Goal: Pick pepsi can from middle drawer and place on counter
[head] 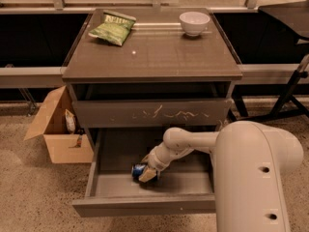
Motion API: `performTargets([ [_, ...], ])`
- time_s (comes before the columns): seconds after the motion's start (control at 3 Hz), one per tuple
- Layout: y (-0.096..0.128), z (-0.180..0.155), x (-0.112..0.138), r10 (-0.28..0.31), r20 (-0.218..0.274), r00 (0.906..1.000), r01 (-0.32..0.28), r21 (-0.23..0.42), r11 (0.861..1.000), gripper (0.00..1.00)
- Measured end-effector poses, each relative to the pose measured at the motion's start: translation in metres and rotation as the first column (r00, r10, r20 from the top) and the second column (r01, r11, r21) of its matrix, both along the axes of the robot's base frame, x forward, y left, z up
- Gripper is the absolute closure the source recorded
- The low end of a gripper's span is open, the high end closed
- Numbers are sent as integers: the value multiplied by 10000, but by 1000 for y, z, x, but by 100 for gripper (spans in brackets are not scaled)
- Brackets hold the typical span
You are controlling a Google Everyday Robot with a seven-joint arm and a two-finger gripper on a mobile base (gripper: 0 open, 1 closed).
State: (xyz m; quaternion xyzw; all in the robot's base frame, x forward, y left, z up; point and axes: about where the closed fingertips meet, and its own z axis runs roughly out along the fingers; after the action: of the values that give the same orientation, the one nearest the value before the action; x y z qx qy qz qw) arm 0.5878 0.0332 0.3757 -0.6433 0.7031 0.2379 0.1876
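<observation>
Pepsi can at tool, middle drawer

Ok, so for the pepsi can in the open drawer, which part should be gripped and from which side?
Grip the pepsi can across its round blue body, mid-length, coming from above: it appears to lie low on the floor of the middle drawer, whose walls block a sideways reach. The gripper sits against the can inside the drawer.

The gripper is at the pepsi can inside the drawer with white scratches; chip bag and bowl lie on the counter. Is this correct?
No. The camera view shows the gripper at the pepsi can in the open middle drawer, below the scratched drawer. The rest is right.
</observation>
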Motion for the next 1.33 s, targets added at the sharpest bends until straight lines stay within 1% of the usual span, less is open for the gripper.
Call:
performTargets([
  [0.33, 3, 24, -5, 844, 251, 9961, -854, 415, 9955, 97],
  [0.67, 0, 104, -14, 2275, 1172, 9667, -2442, 1569, 9570, 100],
  [1.0, -20, 171, -44, 3928, 1818, 9015, -4278, 2357, 8726, 100],
  [1.33, -19, 170, -44, 3908, 1838, 9019, -4264, 2354, 8734, 100],
])
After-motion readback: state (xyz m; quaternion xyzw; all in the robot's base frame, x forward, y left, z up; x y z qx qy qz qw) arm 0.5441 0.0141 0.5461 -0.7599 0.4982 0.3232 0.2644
